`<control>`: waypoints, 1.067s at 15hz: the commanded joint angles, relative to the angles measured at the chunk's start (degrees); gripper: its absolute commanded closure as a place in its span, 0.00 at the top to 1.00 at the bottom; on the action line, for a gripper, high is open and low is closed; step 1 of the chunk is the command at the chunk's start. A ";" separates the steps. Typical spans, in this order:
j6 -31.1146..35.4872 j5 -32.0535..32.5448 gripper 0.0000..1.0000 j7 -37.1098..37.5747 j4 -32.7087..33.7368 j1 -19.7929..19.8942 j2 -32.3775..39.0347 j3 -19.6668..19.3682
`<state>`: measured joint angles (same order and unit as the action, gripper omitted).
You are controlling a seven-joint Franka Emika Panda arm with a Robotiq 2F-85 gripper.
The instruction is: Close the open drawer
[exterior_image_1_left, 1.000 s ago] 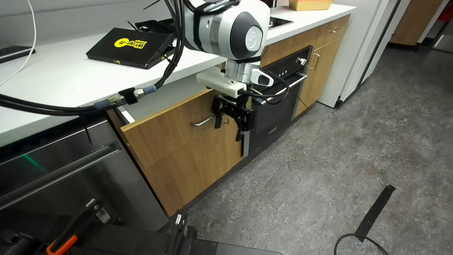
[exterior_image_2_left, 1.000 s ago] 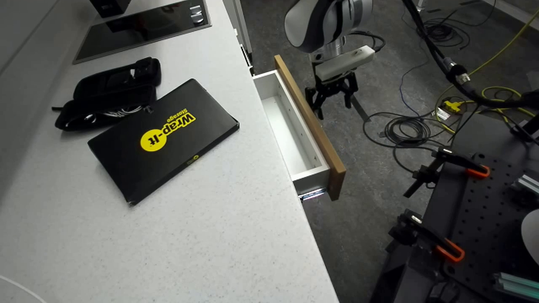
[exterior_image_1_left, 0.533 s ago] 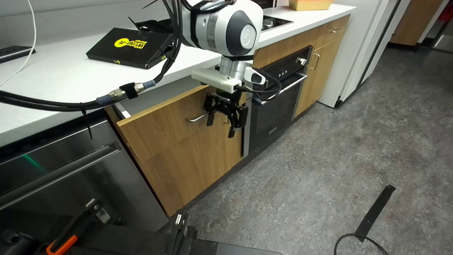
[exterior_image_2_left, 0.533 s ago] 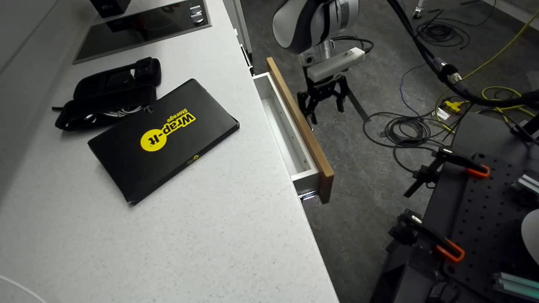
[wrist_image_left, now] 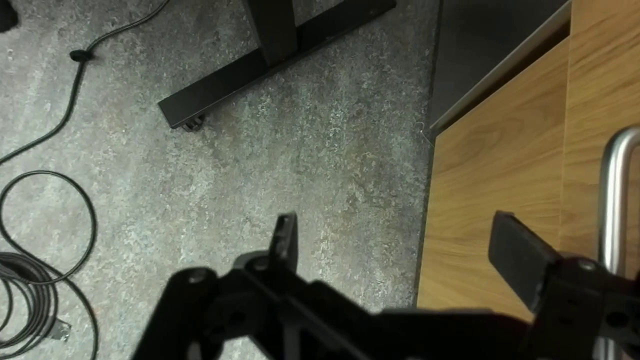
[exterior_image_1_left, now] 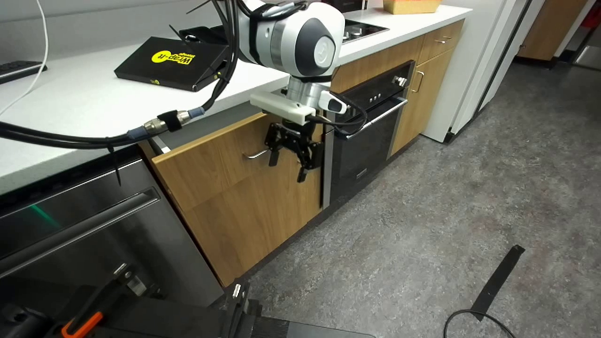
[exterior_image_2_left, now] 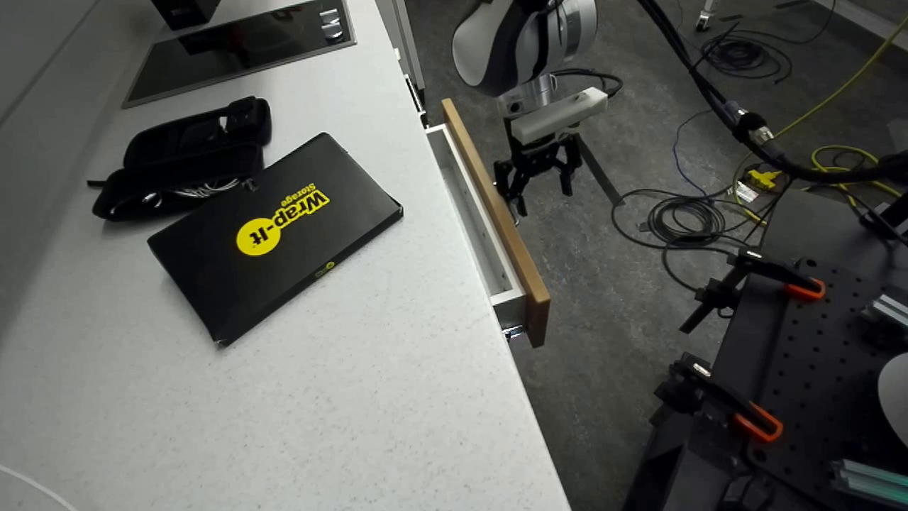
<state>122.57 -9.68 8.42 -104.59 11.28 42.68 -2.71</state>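
Observation:
The drawer (exterior_image_1_left: pixel 206 171) has a light oak front and stands partly open under the counter. An exterior view from above shows its white inside and oak front edge (exterior_image_2_left: pixel 507 231). Its silver bar handle (exterior_image_1_left: pixel 256 155) also shows at the right in the wrist view (wrist_image_left: pixel 614 200). My black gripper (exterior_image_1_left: pixel 287 169) points down in front of the drawer front, at the handle; it also shows in an exterior view (exterior_image_2_left: pixel 543 199) and the wrist view (wrist_image_left: pixel 394 220). Its fingers are wide apart with nothing between them. One finger is close to the front by the handle; exact contact is hidden.
A black box (exterior_image_2_left: pixel 277 234) and a black case (exterior_image_2_left: pixel 191 156) lie on the white counter (exterior_image_2_left: pixel 340 397). A black oven (exterior_image_1_left: pixel 366 136) is beyond the drawer, a steel dishwasher (exterior_image_1_left: pixel 117 253) on its near side. A black base with clamps (exterior_image_2_left: pixel 801 369) faces the counter. Cables (exterior_image_2_left: pixel 681 220) lie on the floor.
The drawer has slid inward toward the counter, so less of its inside shows. My gripper has moved the same way along with it, staying open; the inward motion is smaller in the last half second.

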 commanded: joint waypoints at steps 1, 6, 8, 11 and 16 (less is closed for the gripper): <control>-3.64 -4.83 1.00 -1.57 6.44 -0.66 4.84 3.18; -5.66 -8.15 1.00 -1.21 12.64 -2.13 8.88 5.98; -6.89 -7.99 1.00 -1.40 14.13 -2.32 9.67 5.75; -9.47 -8.18 1.00 -2.01 16.03 -2.11 10.75 5.69; -10.23 -6.36 1.00 -3.38 13.15 -1.95 8.01 3.75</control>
<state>112.64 -15.24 5.51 -91.72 10.17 50.57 2.04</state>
